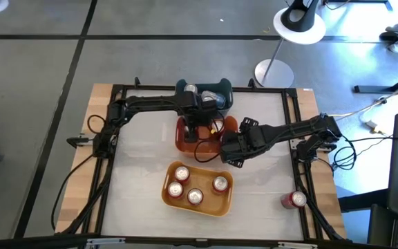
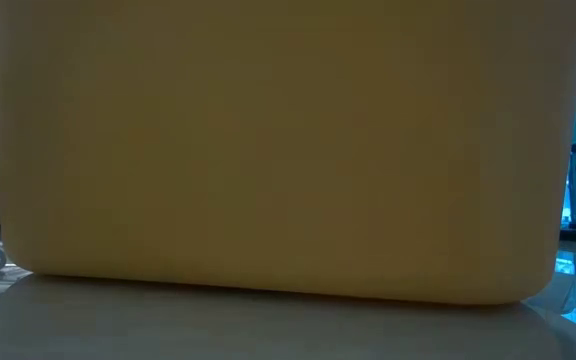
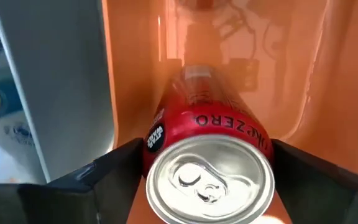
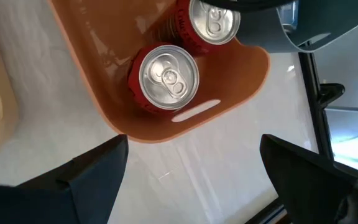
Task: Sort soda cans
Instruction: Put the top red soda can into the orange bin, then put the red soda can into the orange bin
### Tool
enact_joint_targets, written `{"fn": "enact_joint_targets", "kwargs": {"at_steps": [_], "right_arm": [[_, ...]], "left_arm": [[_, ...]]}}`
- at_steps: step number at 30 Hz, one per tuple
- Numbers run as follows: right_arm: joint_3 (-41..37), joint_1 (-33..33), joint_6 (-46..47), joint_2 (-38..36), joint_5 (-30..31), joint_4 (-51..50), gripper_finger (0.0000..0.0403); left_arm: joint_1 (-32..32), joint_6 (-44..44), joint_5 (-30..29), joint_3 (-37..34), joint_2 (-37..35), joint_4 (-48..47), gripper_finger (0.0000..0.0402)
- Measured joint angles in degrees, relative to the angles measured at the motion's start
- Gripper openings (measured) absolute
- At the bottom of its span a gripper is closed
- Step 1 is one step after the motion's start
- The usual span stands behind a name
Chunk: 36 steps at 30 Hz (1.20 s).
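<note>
Cans sit in three bins at mid-table, with one stray standing near the right edge. The yellow bin (image 1: 221,204), nearest the front edge, holds four red cans (image 1: 194,196) standing upright, silver tops up. Just behind it the orange bin (image 1: 183,144) is mostly covered by the arms in the high view; the right wrist view shows two red cans standing inside it, one (image 4: 163,78) close to the bin's near wall, the other (image 4: 207,23) partly under the left arm. Behind the orange bin a dark teal bin (image 1: 221,88) holds at least one silver-topped can (image 1: 191,89). The stray red can (image 1: 294,200) stands upright by the right frame rail, well apart from the bins.

Left gripper (image 3: 207,180) is down inside the orange bin, its dark fingers (image 3: 98,186) standing either side of a red can (image 3: 207,149); whether they are clenched on it or released, I cannot tell. That can is close to the bin's orange wall on one side.

Right gripper (image 4: 194,165) hovers over bare table just beside the orange bin's rim, fingers spread wide and holding nothing.

Open tabletop lies along the left side and in the front corners. The low view is filled by the yellow bin's side wall
</note>
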Motion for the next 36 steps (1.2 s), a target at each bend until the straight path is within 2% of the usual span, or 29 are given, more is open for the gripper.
{"fn": "enact_joint_targets", "kwargs": {"at_steps": [5, 10, 18, 21, 27, 31, 36], "right_arm": [[0.0, 0.0, 0.1, 0.0, -0.4, 0.0, 0.0363], [0.0, 0.0, 2.8, 0.0, -1.5, -0.4, 0.0363], [0.0, 1.2, 9.5, 0.0, -7.7, -4.9, 0.0363], [-0.1, 3.3, 10.6, -0.6, -10.6, -4.5, 0.0363], [-1.9, 9.2, 18.1, -4.9, -11.1, -4.7, 0.0363], [-7.1, 12.4, 26.5, -9.9, -13.6, -4.6, 0.0363], [-16.1, 17.1, 39.0, -16.6, -17.2, -4.6, 0.0363]], "left_arm": [[-0.7, 1.7, -0.5, 0.0, 0.3, -0.6, 0.0339], [-1.2, 3.4, -2.0, -0.1, -0.8, -1.2, 0.0345], [-1.1, 1.6, -1.9, -1.2, -12.0, -0.8, 0.0347], [-1.2, 0.9, -1.1, -5.4, -18.8, 2.0, 0.0347], [-1.4, -3.4, -1.1, -18.8, -32.6, 10.8, 0.0347], [-1.9, -6.0, -1.1, -27.0, -39.9, 14.6, 0.0347], [-2.1, -9.1, -1.1, -34.9, -45.6, 18.6, 0.0347]]}}
